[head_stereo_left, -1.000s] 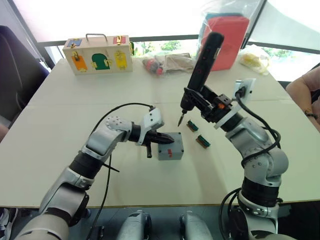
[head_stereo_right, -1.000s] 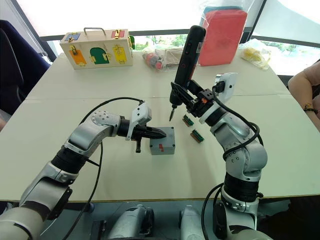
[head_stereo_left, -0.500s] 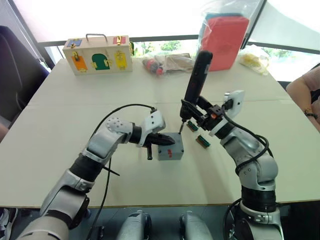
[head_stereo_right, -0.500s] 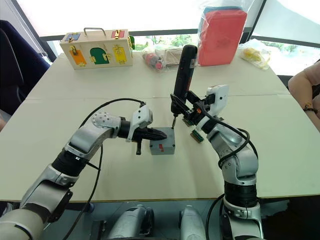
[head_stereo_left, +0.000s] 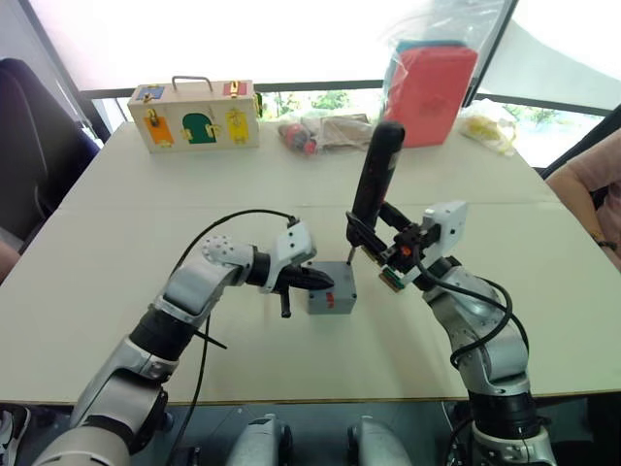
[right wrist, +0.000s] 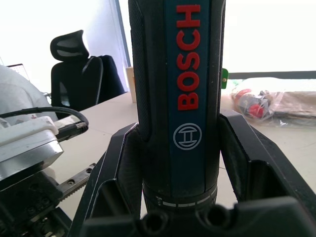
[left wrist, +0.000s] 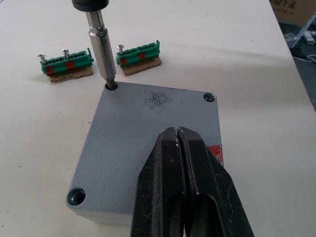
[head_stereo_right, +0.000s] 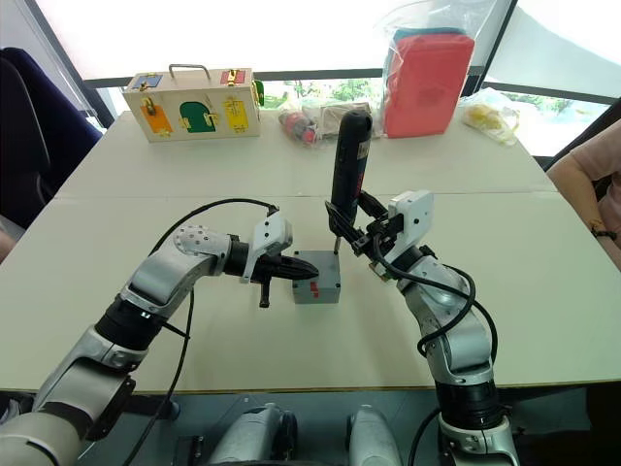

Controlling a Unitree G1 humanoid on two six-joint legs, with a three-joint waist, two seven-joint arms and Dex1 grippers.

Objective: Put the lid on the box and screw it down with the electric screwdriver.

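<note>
Grey lid (left wrist: 148,133) sits on the box (head_stereo_left: 333,299), mid-table. Left gripper (left wrist: 181,148), fingers closed and empty, presses the lid. Right gripper (right wrist: 173,163) is clamped on the screwdriver (head_stereo_left: 373,175), bit in a far corner hole. Risk: the tool leans, so the bit could cam out or shove the lid. A second ago the bit hung clear above the box; now it's seated.

On the pale table (head_stereo_left: 116,282) sits the small grey square box (head_stereo_left: 331,289) with its flat grey lid (head_stereo_left: 332,277) on top (a red mark shows on its near side). The left gripper (head_stereo_left: 320,282) rests on the lid. The right gripper (head_stereo_left: 374,225) holds the slim black electric screwdriver (head_stereo_left: 373,180) nearly upright, bit at the lid's far corner.
</note>
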